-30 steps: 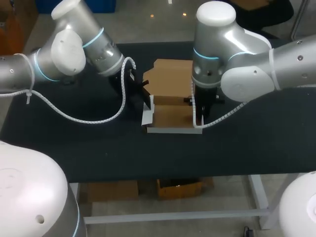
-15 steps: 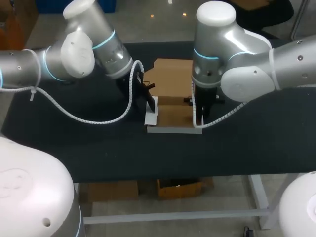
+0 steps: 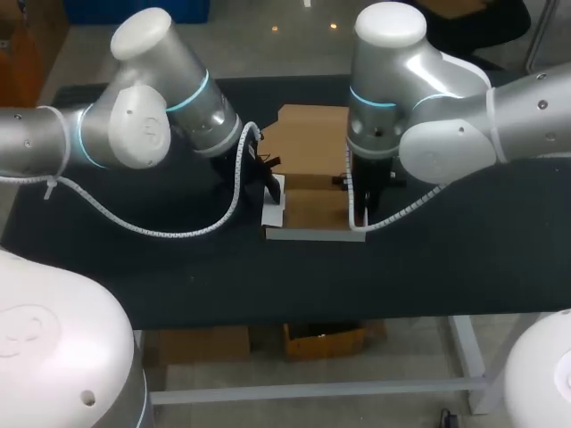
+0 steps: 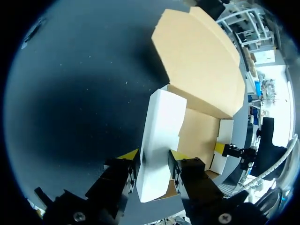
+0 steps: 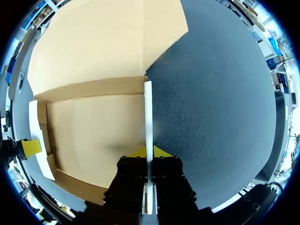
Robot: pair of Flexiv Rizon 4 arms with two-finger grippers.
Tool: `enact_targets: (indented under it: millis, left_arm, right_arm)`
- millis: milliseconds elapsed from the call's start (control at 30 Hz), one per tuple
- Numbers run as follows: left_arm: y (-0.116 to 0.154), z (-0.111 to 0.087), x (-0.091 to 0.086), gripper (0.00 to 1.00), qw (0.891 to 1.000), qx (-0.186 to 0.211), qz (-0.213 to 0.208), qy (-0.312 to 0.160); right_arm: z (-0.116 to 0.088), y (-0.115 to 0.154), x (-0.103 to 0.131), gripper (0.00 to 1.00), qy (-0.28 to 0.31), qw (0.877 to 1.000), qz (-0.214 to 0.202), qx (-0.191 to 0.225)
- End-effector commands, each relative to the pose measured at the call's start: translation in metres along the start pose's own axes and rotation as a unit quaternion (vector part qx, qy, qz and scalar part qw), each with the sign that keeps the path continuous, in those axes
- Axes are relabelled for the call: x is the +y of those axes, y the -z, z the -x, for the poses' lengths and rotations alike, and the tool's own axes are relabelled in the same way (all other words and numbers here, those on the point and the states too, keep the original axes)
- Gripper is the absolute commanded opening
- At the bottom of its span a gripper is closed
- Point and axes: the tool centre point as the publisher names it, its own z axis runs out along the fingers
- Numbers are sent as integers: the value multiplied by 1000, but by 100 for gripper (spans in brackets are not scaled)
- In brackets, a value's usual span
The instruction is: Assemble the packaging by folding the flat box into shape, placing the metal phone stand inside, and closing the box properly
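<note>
1. Right now the brown corrugated cardboard box with white outer faces (image 3: 308,209) sits half-formed at the middle of the black desk (image 3: 446,259). Its floor is flat, and its broad lid panel (image 3: 308,143) lies open and flat behind it.
2. The left arm's jaws are part open around the white-faced left side wall (image 4: 159,140). One yellow fingertip (image 4: 129,154) sits on either side of the wall near its lower end.
3. The right arm's jaws are closed on the thin right side wall (image 5: 148,122). It stands upright and edge-on between them, at the seam where the floor meets the desk.
4. Over the last second the left arm (image 3: 143,125) has swung in toward the box. The left side wall, which was splayed outward, now stands steeper. The right arm (image 3: 428,116) has kept its place.
5. By my reading, the folding step is well along, with both side walls now raised or nearly so. The lid is still open.
6. The metal phone stand shows in no view, so placing it and closing the box appear to lie ahead.
</note>
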Motion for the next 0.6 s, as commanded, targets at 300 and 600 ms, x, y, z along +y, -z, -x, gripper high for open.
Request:
enact_targets:
  millis: [300, 600]
  left_arm:
    - [-8, -4, -13, 42, 998, -25, 21, -48]
    - [-17, -9, -13, 41, 996, -62, 8, -59]
  right_arm:
    - [0, 1, 0, 0, 0, 1000, -2, -1]
    - [0, 1, 0, 0, 0, 1000, -2, -1]
